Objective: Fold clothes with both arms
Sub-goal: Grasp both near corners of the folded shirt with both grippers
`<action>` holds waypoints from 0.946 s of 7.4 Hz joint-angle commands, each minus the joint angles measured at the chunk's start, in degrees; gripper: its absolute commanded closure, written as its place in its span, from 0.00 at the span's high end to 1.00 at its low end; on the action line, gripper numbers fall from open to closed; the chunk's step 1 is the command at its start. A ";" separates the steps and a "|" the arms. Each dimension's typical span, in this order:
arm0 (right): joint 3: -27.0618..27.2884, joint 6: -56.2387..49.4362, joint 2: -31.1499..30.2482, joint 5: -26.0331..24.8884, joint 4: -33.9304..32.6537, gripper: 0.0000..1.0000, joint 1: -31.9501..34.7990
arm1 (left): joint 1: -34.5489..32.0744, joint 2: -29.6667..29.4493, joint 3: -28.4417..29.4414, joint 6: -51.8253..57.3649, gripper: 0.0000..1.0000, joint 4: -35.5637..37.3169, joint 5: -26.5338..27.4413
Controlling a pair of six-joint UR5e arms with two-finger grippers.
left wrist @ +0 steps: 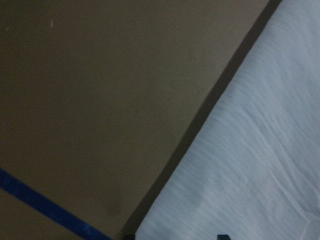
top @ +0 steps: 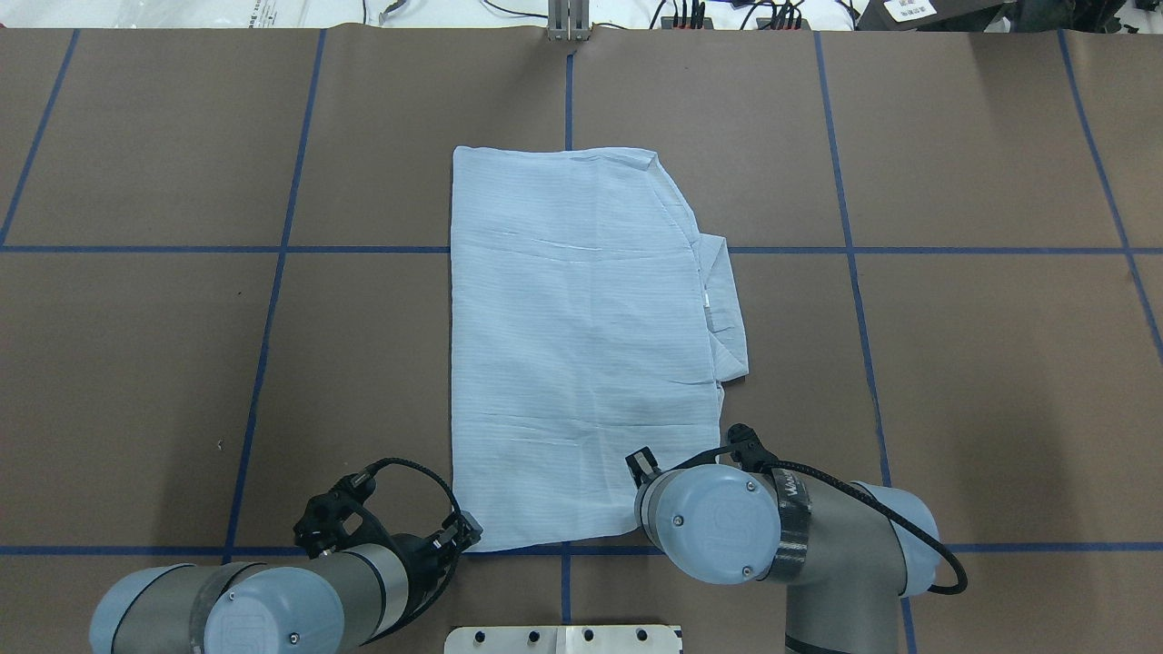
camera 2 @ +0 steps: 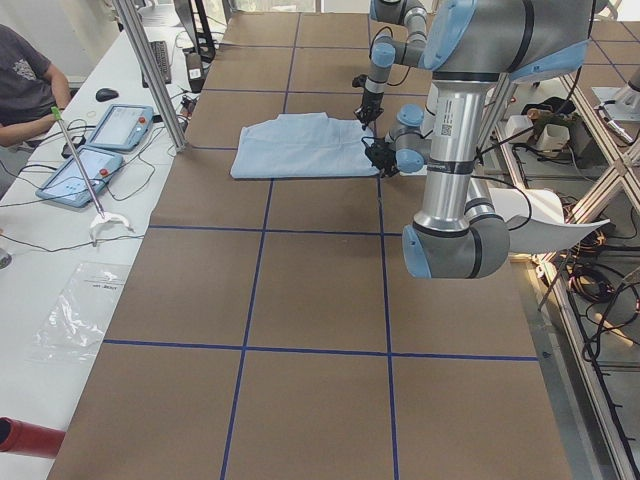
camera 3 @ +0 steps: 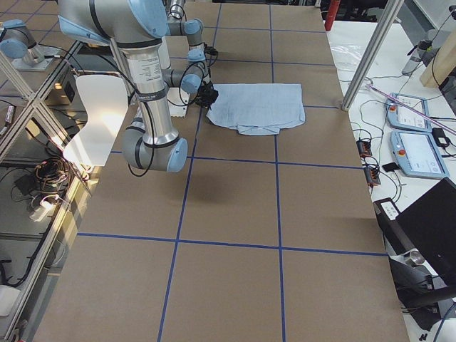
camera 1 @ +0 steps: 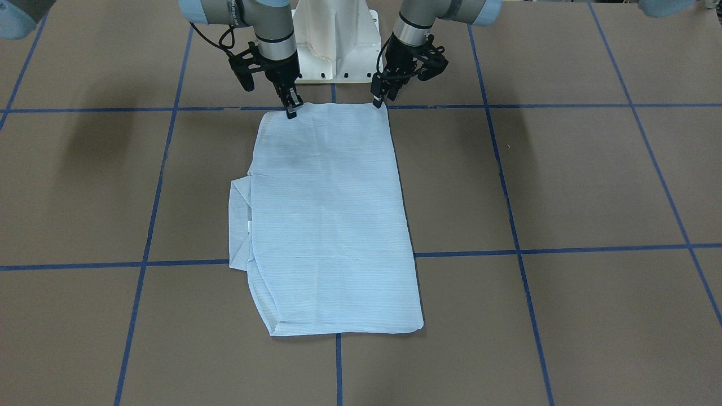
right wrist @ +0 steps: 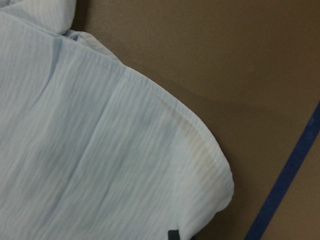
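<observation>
Left black two-finger claw (top: 461, 532): fingertips sitting slightly apart at the shirt's near left corner. Thin light-blue striped shirt (top: 581, 345): lying folded flat, mid brown paper-covered table (top: 136, 363). Right black two-finger claw (camera 1: 291, 108): fingers appearing pressed together, touching the near right corner.

The left arm (top: 300, 599) and the right arm (top: 818, 545) are made of shiny grey tubes (top: 368, 570) with round light-blue caps (top: 713, 525). Tiny screws (top: 678, 520) sit in the caps. Black cables (top: 911, 530) loop beside the tubes. The base (camera 1: 335, 39) is white with small holes (camera 1: 324, 75).
</observation>
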 commanded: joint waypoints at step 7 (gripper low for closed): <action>0.62 0.07 -0.68 0.01 0.00 0.00 0.00 | -1.04 -1.48 0.87 0.54 0.54 0.20 0.18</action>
